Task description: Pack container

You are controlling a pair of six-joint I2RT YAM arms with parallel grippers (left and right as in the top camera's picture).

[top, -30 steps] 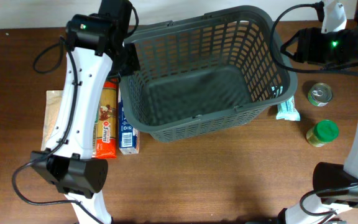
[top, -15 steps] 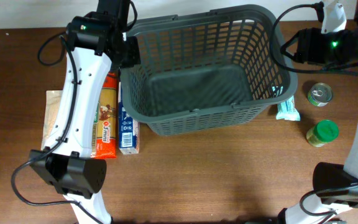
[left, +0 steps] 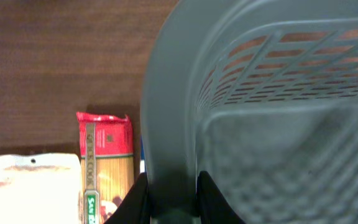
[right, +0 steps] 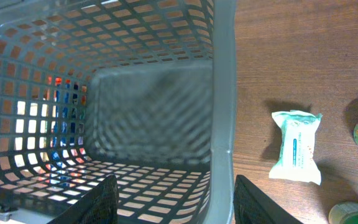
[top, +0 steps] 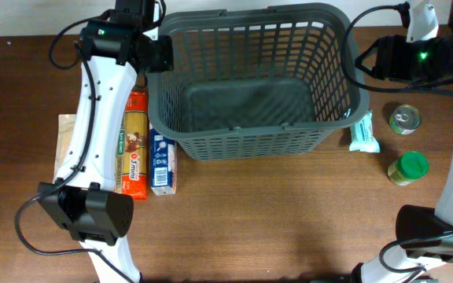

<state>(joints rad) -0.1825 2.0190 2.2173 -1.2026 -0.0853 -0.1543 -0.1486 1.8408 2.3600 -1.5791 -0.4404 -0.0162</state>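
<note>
The container [top: 254, 137] is a large dark grey lattice basket at the back middle of the table, with nothing inside. My left gripper [top: 161, 53] is shut on the rim of its left wall; the left wrist view shows both fingers [left: 171, 198] clamped on the thick rim [left: 169, 124]. My right gripper [top: 360, 61] is open at the basket's right wall, its fingers [right: 174, 200] hovering well above that rim [right: 222, 93].
A spaghetti packet [top: 134, 149], a blue box [top: 162, 161] and a pale bag [top: 68, 141] lie left of the basket. A white-green pack [top: 363, 134], a tin can [top: 405, 119] and a green-lidded jar [top: 408, 167] sit to its right.
The basket has swung from a tilted angle to square with the table edge, its left end moving back with my left gripper. The right arm has stayed put.
</note>
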